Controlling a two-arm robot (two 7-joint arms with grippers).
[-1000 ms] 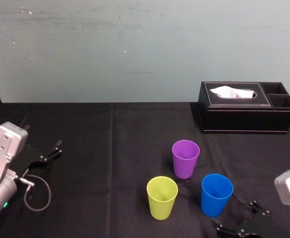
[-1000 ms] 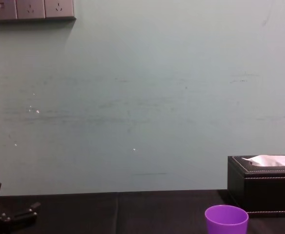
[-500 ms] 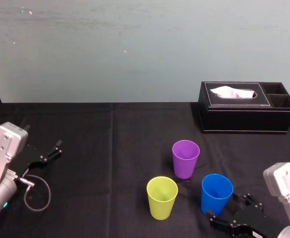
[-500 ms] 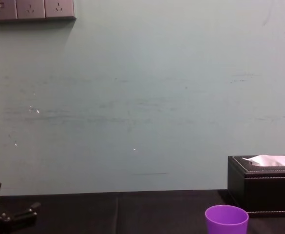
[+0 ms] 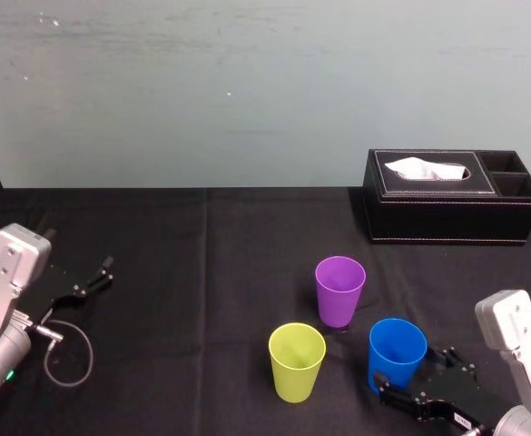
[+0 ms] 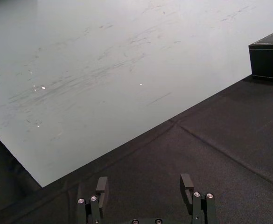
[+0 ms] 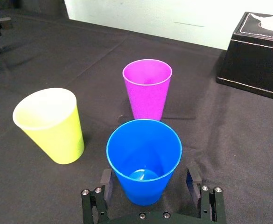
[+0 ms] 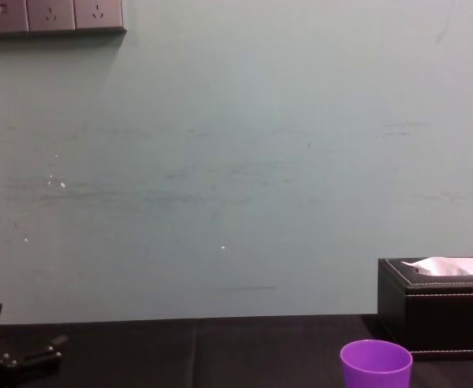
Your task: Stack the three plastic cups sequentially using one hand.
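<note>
Three small smooth plastic cups stand upright on the black cloth surface. They are near one another but not touching. You have a purple cup at the back, a yellow-green cup in front on the left, and a blue cup in front on the right.

Your right gripper sits low around the blue cup. It is wide open, with one jaw on each side and a little gap on both sides. So I think you are at the first step: getting hold of the first cup. Next you need to squeeze gently, lift the blue cup straight up, and lower it into another cup without knocking it over.

Your left gripper rests open, far off on the left.

I can read no words anywhere. The black leather tissue box is plain. A tiny white label by the right gripper is too small to read.
</note>
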